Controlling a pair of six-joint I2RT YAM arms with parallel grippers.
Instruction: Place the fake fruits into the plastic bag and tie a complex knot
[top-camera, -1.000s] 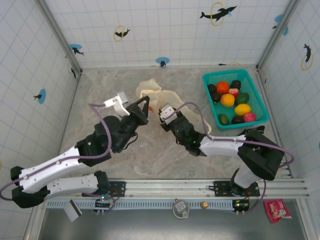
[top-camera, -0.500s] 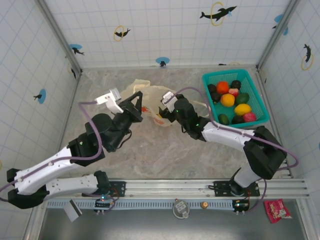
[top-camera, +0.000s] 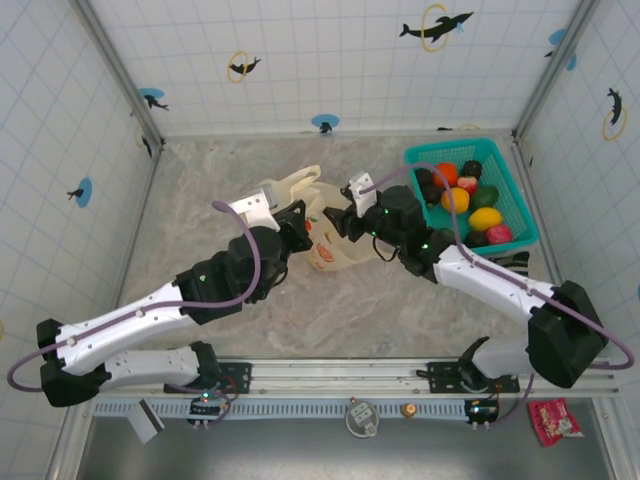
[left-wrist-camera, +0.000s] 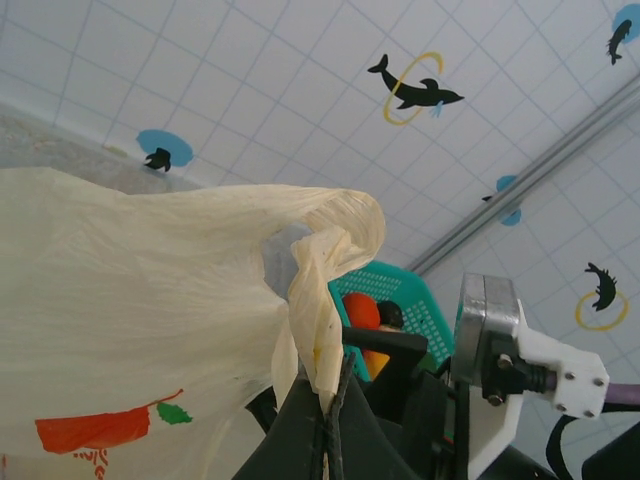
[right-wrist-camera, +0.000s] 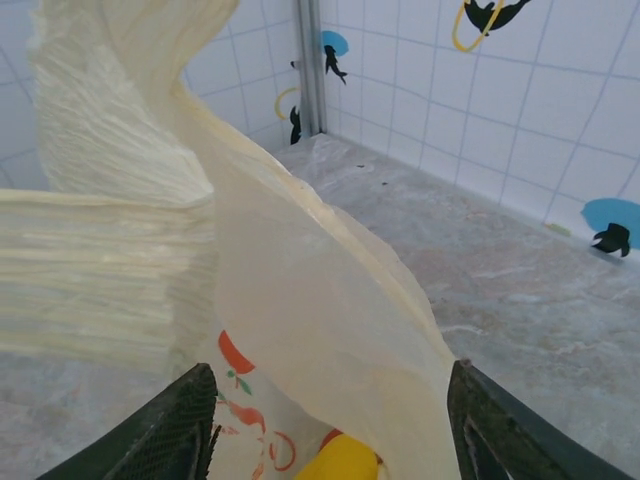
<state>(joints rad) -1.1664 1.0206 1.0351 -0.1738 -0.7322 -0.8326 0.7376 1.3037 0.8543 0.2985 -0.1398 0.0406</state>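
L arm runs from its base at the near-left corner diagonally up to mid-table, forearm low and long, wrist pointed at the plastic bag (top-camera: 322, 240). L gripper (top-camera: 298, 222) is fully closed. On my wrist cam, the L gripper (left-wrist-camera: 327, 410) has the bag's twisted handle strip pinched betw. its fingers, with the strip rising straight out of the tips.

R arm comes from the near-right base, elbow out by the right wall, forearm stretched up-left past the teal basket (top-camera: 516, 190). R gripper (top-camera: 338, 222) sits against the bag's right side, facing the L one, w/ the bag betw. them. On its own cam the R gripper (right-wrist-camera: 330, 375) has its fingers (right-wrist-camera: 185, 425) spread well apart. Bag film hangs in the gap but isn't squeezed, so I read it as open w/ no hold.

The bag stands bunched on the grey table (top-camera: 200, 190) at center, mouth pulled upward, red print on its side. Fake fruits (top-camera: 455, 200) lie in the basket at the far right. There's a yellow glossy shape low in the R cam, but I can't tell what it is.
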